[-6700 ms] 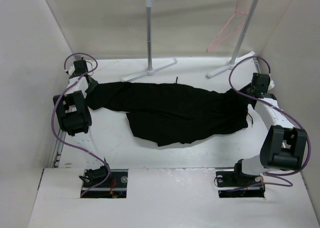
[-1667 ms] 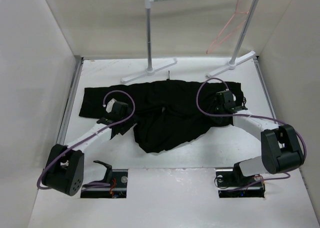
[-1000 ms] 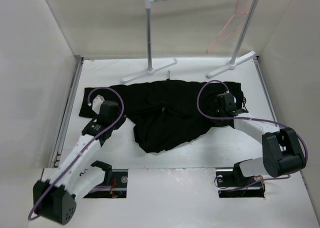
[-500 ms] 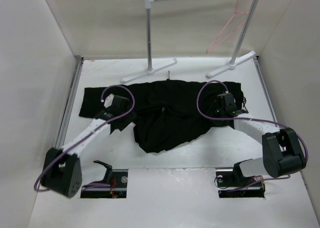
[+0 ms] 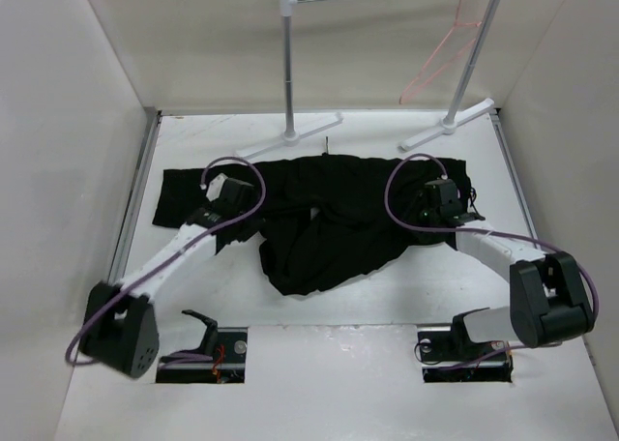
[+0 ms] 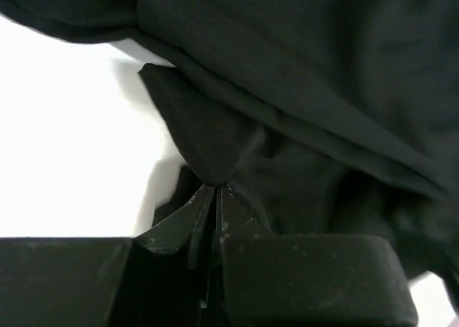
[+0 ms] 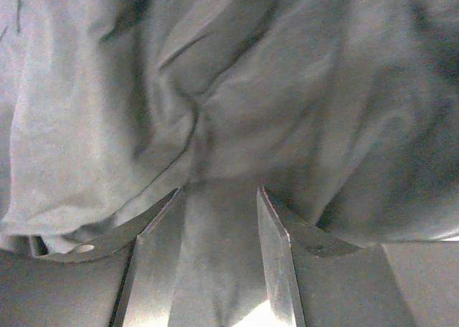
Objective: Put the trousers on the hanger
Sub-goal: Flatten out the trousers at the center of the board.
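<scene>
The black trousers (image 5: 329, 209) lie crumpled across the middle of the table. My left gripper (image 5: 235, 195) is at their left part. In the left wrist view it (image 6: 216, 188) is shut, pinching a peak of black fabric (image 6: 208, 144). My right gripper (image 5: 442, 201) rests on the trousers' right end. In the right wrist view it (image 7: 219, 192) stands open, with a ridge of cloth (image 7: 215, 126) lying between the fingers. The pink-red wire hanger (image 5: 440, 59) hangs from the rack's crossbar at the back right, far from both grippers.
The rack's two white posts (image 5: 287, 64) (image 5: 476, 54) and their feet stand just behind the trousers. White walls close in the left, right and back. Bare table (image 5: 222, 277) shows in front of the trousers and at the far left.
The left arm swung from the left back onto the trousers, and its gripper now sits slightly farther right on the fabric. The right gripper has moved lower and farther left, and has opened.
</scene>
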You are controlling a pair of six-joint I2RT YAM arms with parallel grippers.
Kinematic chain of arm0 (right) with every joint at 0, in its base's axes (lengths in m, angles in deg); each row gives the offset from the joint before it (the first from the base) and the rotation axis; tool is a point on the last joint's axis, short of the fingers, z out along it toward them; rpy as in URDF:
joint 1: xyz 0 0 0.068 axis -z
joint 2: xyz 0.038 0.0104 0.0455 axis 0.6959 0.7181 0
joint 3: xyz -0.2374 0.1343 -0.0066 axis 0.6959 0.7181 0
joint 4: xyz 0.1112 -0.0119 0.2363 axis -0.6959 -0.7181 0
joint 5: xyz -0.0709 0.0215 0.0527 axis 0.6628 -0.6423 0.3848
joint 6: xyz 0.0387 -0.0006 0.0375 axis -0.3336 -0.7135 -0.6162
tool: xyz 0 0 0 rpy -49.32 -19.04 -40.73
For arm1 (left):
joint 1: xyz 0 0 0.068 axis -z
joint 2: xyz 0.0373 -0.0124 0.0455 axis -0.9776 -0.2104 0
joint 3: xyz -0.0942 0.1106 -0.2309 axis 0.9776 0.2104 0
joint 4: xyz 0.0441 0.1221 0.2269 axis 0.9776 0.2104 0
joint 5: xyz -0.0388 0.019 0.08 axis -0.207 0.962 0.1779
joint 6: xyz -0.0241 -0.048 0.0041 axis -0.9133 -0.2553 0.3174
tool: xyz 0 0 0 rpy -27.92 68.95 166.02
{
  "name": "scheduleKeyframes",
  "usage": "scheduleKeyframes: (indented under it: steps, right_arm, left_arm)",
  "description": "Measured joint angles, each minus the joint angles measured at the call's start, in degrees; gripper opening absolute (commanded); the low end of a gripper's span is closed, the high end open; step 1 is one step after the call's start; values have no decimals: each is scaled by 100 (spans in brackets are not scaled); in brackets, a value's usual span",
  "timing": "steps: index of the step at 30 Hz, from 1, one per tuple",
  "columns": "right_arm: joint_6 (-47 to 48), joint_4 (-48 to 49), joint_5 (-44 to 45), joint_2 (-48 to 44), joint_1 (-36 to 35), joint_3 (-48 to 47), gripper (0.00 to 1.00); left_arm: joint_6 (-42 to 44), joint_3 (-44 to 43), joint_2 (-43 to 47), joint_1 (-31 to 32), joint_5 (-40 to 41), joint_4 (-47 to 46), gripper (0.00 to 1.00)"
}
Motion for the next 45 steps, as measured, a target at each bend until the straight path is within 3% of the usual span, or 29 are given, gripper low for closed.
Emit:
scheduleKeyframes:
  steps: [3,7,11,16,20,25,28,32,37,41,45]
  right_arm:
    - [-79,2,44,83,166,0,51]
    - [-221,0,92,317,295,-13,51]
    - [-319,48,94,546,317,-170,51]
    - [-393,153,90,678,319,-247,51]
    - [-393,153,90,678,330,-247,52]
    - [-389,146,81,662,417,-249,54]
    - [-378,74,96,535,476,-251,57]
    - [-302,-129,173,122,505,-315,62]
    - [-98,-369,348,-507,529,-470,64]
    - [-57,-557,442,-846,800,-483,64]
    - [-85,-796,527,-953,1392,-481,64]
  left_arm:
    - [-33,-149,1069,94,232,669,2]
    - [-122,-879,1969,203,664,2323,1]
    - [-151,-2310,1976,280,1392,4286,1]
    - [-151,-3998,1510,533,2293,5165,1]
    - [0,-4286,1366,308,2581,5327,0]
    - [249,-3338,1193,-284,2535,5486,4]
    - [671,-2787,702,-1084,2417,5418,2]
    - [1093,-2638,-634,-2282,2072,4183,0]
    - [1370,-3237,-2465,-3195,1753,3062,0]
    - [1593,-4061,-3567,-3368,1705,2699,3]
    - [1738,-4660,-4129,-3368,1683,2509,4]
